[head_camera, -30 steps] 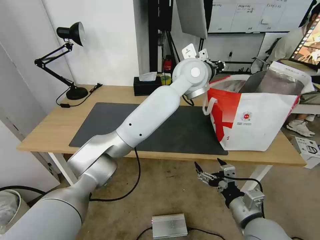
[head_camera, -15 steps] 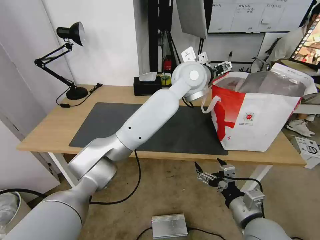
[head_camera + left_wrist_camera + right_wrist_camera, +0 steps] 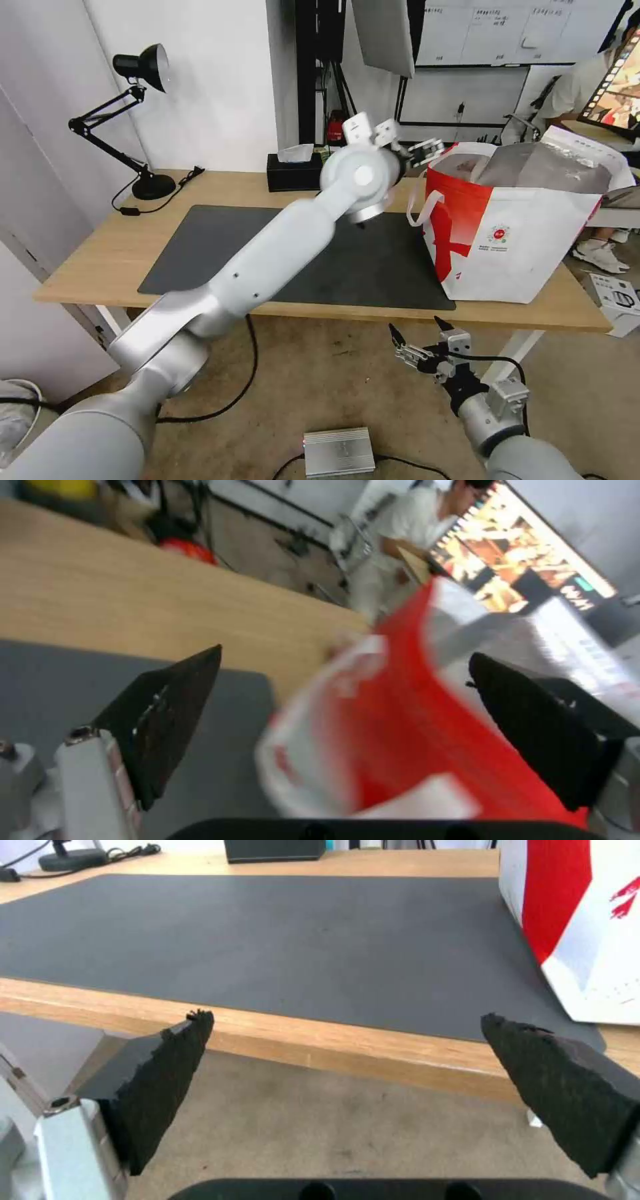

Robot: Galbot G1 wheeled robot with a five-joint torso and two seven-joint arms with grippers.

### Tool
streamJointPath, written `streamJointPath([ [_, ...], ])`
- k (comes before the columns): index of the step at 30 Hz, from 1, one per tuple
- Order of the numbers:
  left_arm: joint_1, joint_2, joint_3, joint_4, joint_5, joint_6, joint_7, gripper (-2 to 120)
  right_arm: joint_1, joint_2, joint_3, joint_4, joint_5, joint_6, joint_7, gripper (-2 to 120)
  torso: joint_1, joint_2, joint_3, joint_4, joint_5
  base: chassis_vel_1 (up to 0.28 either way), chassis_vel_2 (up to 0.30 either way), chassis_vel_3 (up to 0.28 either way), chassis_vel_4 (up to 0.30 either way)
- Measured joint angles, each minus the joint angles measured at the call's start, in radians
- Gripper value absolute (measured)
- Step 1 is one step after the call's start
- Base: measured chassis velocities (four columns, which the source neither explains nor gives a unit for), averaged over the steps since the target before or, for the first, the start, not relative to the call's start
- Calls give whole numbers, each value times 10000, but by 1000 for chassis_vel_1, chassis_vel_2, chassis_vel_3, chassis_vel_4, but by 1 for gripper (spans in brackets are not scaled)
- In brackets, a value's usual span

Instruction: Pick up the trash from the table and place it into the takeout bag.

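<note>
While the left arm is reaching up and across the table, the left claw is hanging in the air just beside the upper rim of the takeout bag, on the bag's red-panel side. The left wrist view is showing its two dark fingers spread wide with nothing between them; beyond them the red side and a white strap of the bag are lying blurred above the dark grey mat. The takeout bag is standing upright at the table's right end, partly on the mat, its mouth gaping and the silver foil lining showing. What is lying inside cannot be made out. The right claw is hanging just above table height, in front of the table's front edge and over the floor, its fingers also spread wide and holding nothing, pointing at the mat and the bag's lower corner. At the back of the table a black tissue box is sitting near the wall, and a black desk lamp is standing at the far left corner.
</note>
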Motion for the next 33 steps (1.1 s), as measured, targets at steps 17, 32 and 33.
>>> streamJointPath([
  [17, 2966, 3423, -1115, -2885, 3219, 214, 2689, 100, 0, 0, 0, 1, 0, 0, 1, 100, 0, 0, 0, -1, -1, 0, 0, 0, 0],
  [32, 6558, 5186, -3507, -3705, 7298, -935, 4859, 100, 1, 0, 0, 1, 0, -1, 0, 100, -1, 1, -1, 0, 0, 0, 0, 0, 0],
  [33, 6558, 5186, -3507, -3705, 7298, -935, 4859, 100, 1, 0, 0, 1, 0, -1, 0, 100, -1, 1, -1, 0, 0, 0, 0, 0, 0],
])
